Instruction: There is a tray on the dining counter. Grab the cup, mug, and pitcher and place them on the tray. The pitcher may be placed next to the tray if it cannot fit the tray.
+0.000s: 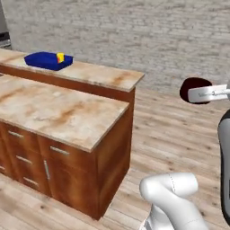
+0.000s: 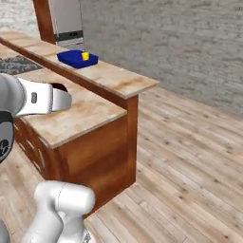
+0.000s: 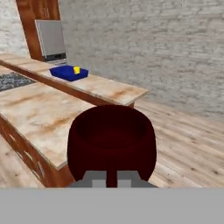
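My gripper (image 3: 112,178) is shut on the handle of the dark maroon mug (image 3: 111,140), holding it in the air out past the end of the counters. From the left base the mug (image 1: 194,89) sits at the tip of the gripper (image 1: 192,94), above the floor. Seen from the right base, the mug (image 2: 60,87) peeks out behind the gripper (image 2: 68,99). The blue tray (image 1: 45,61) lies far off on the raised dining counter (image 1: 101,75), and the yellow cup (image 1: 60,57) stands in it. The pitcher is out of view.
A lower marble counter (image 1: 58,112) with wooden drawers runs in front of the dining counter. A steel appliance (image 2: 66,19) stands at the back, and a dark patterned patch (image 3: 13,81) lies on the lower counter. Wood floor (image 2: 190,156) stretches open to the right, with a brick wall behind.
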